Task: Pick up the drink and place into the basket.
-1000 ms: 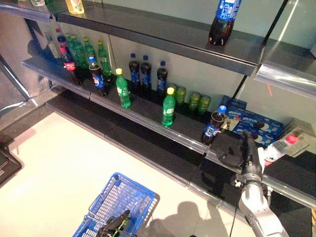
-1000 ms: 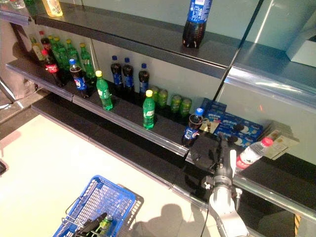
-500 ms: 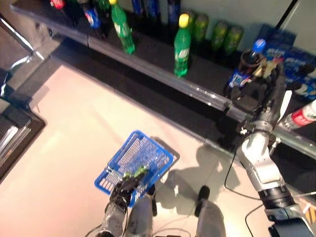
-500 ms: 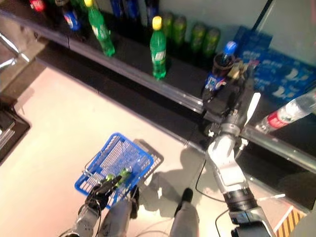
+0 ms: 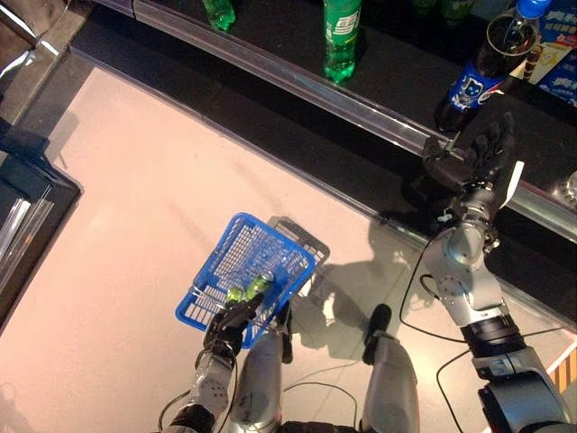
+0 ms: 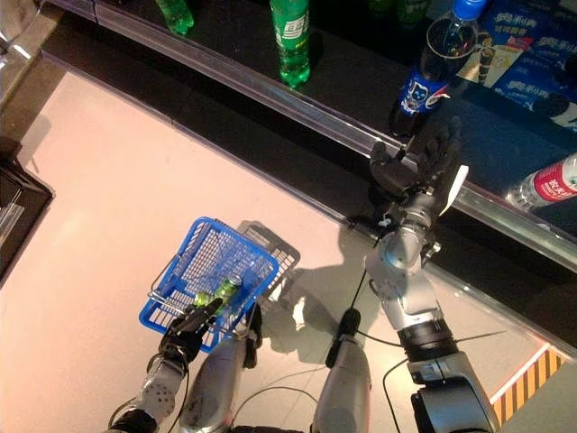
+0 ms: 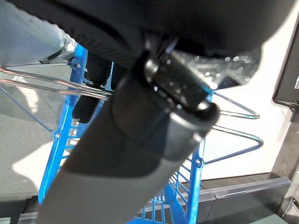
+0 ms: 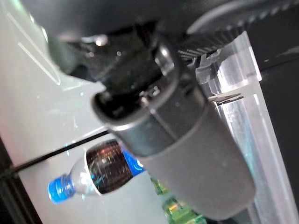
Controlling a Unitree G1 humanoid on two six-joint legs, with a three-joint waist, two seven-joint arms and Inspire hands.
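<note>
A view from the robot's head looks steeply down at a pale floor and the front edge of a dark store shelf (image 5: 379, 108) that runs across the top of the scene.

A cola bottle (image 5: 478, 72) with a blue cap and a blue label stands upright on the shelf near its front edge; the label's print shows a cartoon face. The robot's right hand (image 5: 473, 162) is raised just below and in front of this bottle, fingers spread and straight, thumb out to the side, holding nothing. There is a clear gap between the hand and the bottle. In the right wrist view the same bottle (image 8: 100, 175) shows past the hand's dark bulk, not touched by it.

Further along the shelf stands a green soda bottle (image 5: 341, 36) with a green label (its writing cannot be read), and the base of another green bottle (image 5: 216, 11) shows at the top edge. A clear bottle with a red label (image 6: 550, 185) stands upright at the far right of the shelf, beside blue snack boxes (image 6: 532, 41).

Lower down, the left hand (image 5: 227, 323) is curled round the wire handles of a blue plastic basket (image 5: 230, 262), which hangs above the floor. Two green cans (image 5: 248, 289) lie inside the basket at the end nearest the hand. The left wrist view shows the basket's blue rim (image 7: 63, 126) and metal handles very close.
</note>
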